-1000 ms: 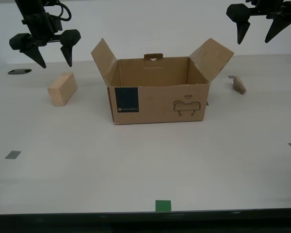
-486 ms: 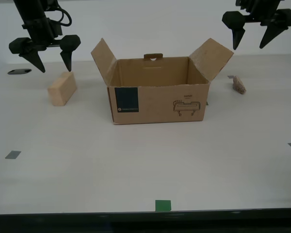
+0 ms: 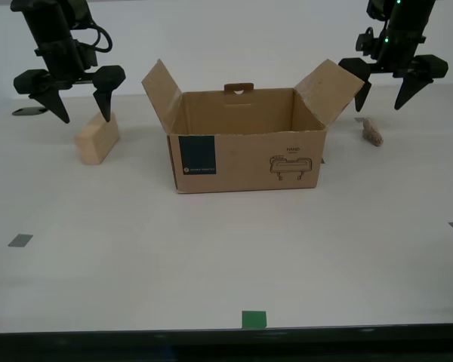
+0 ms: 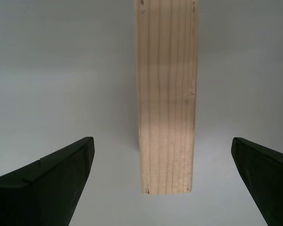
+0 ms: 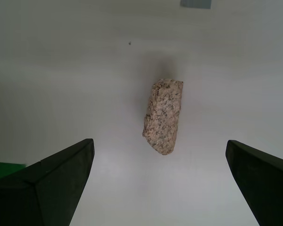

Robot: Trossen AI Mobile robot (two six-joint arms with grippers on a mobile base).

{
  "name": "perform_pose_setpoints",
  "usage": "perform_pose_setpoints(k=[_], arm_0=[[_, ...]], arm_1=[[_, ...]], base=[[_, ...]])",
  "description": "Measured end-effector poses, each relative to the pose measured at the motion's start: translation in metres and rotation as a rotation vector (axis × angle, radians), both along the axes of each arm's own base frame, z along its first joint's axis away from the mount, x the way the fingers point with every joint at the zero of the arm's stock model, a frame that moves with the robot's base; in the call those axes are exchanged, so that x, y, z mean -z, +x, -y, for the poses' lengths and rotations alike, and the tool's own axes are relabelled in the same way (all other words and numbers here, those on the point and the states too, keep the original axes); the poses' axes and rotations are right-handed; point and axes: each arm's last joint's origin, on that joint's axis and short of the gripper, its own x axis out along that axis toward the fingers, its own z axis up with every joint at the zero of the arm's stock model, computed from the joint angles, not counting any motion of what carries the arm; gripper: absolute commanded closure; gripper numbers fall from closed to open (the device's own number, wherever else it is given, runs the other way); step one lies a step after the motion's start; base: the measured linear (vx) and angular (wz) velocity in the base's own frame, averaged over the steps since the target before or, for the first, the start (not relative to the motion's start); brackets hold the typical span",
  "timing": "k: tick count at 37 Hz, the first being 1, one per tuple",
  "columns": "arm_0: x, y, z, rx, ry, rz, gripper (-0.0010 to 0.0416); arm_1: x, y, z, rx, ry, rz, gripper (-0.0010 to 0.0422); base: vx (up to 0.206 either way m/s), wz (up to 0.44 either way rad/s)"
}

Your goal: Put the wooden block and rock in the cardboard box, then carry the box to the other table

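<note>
Hovering spread-jawed: second gripper [image 3: 78,100] just above the wooden block [image 3: 97,138], first gripper [image 3: 383,90] above the rock [image 3: 372,130]. Cardboard box [image 3: 245,154] between them, flaps open.

My first gripper [image 3: 391,92]: black, two tapered fingers spread wide, pointing down, on a dark arm at the exterior view's right. My second gripper [image 3: 83,105]: black, fingers likewise spread, pointing down, at the exterior view's left; nothing held.
</note>
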Motion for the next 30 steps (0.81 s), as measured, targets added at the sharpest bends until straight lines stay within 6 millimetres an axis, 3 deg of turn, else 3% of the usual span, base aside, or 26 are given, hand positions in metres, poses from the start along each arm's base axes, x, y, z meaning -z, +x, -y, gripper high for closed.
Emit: perform_pose_setpoints(k=[7, 24, 30], arm_0=[[0.014, 0.005, 0.0, -0.003, -0.023, 0.001, 0.0016], [0.015, 0.011, 0.001, -0.014, -0.031, 0.062, 0.0017], [0.03, 0.013, 0.001, -0.013, -0.032, 0.041, 0.0017]], arm_1=[[0.0, 0.0, 0.0, 0.0, 0.0, 0.0, 0.0014], [0.0, 0.0, 0.0, -0.002, 0.0, 0.002, 0.0014], [0.0, 0.0, 0.0, -0.003, 0.0, 0.002, 0.0014]], base=[[0.0, 0.0], [0.0, 0.0], [0.0, 0.0]])
